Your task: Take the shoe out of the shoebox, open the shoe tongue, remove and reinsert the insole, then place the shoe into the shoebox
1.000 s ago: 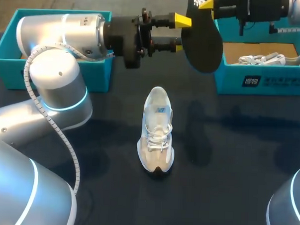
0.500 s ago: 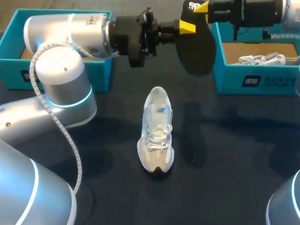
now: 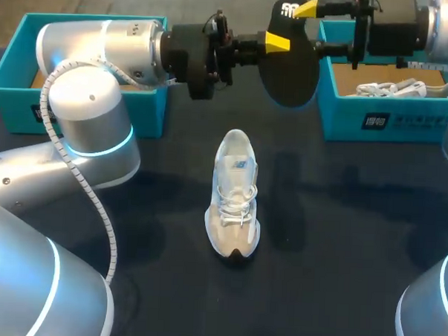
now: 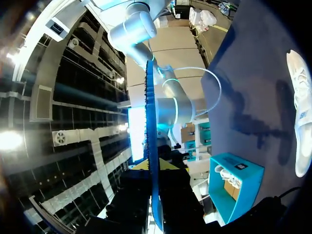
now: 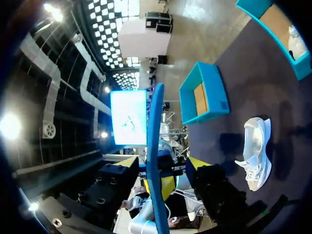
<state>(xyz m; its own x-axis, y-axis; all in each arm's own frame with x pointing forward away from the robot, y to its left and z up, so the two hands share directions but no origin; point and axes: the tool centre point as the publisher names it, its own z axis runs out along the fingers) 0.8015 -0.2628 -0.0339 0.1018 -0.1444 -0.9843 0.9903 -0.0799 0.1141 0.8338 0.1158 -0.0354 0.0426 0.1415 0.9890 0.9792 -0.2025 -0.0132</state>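
A white lace-up shoe lies on the dark table near its middle. High above the table's far side, the black insole hangs between my two grippers. My left gripper is shut on its edge. In the left wrist view the insole appears edge-on as a thin blue strip between the pinched yellow tips of that gripper. My right gripper stands open around the insole's top. In the right wrist view its yellow fingertips stand clear on either side of the insole.
A teal shoebox sits at the back left, partly hidden by my left arm. A second teal shoebox at the back right holds another white shoe. Bare dark table surrounds the shoe.
My left gripper closed on the insole. My right gripper, which held it a second ago, has opened and let go. The insole shifted slightly left.
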